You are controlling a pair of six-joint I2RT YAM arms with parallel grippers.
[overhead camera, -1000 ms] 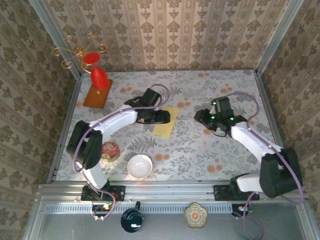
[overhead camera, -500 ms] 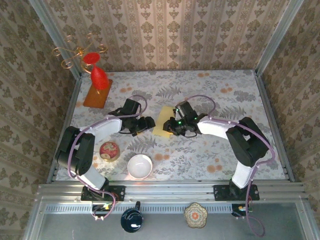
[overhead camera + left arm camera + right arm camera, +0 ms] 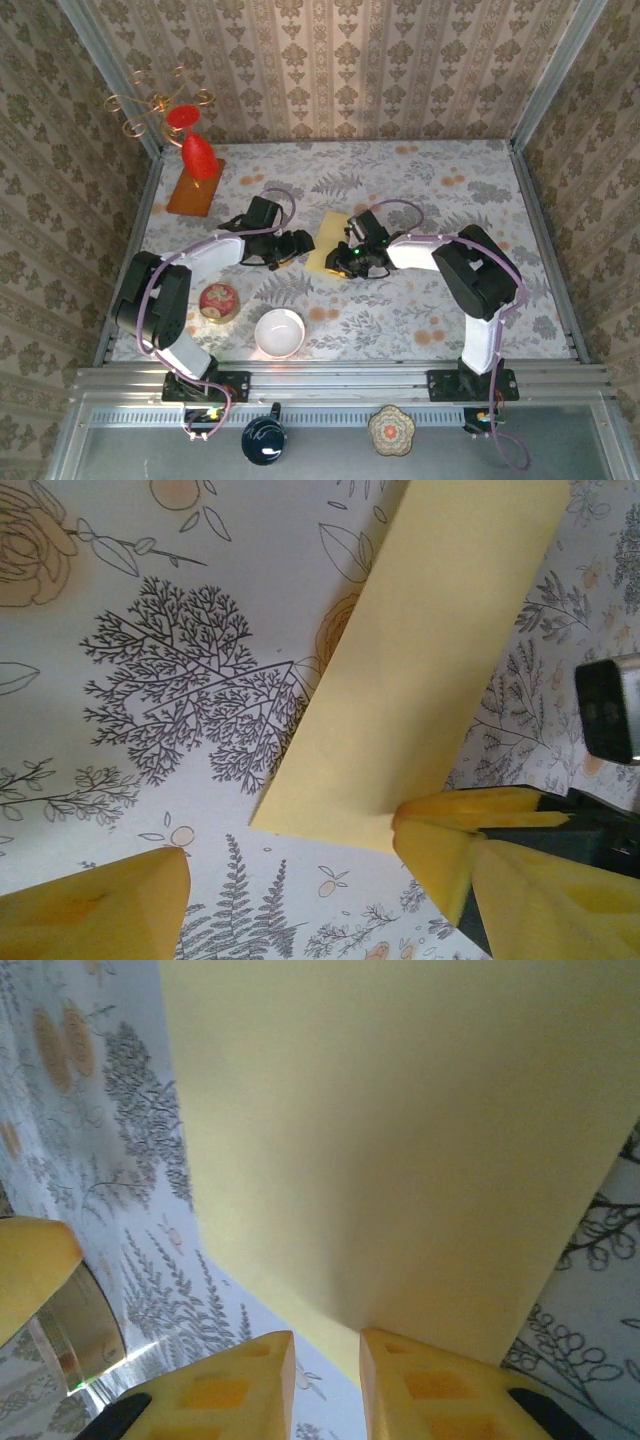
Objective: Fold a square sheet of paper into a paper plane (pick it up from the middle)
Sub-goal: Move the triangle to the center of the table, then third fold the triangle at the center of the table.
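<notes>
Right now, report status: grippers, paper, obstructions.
Left gripper open beside the paper sheet. Right gripper nearly closed at its edge, grip unconfirmed. Sheet lies between both grippers. White bowl sits apart, nearer the bases.

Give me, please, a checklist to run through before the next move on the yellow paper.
1. Sheet of paper lying flat on table: ok.
2. Left claw open: ok.
3. Left claw over the sheet's middle: not ok, it sits at a corner.
4. Right claw pinching the sheet: cannot tell, jaws nearly closed at its edge.
5. White bowl away from both claws: ok.
</notes>
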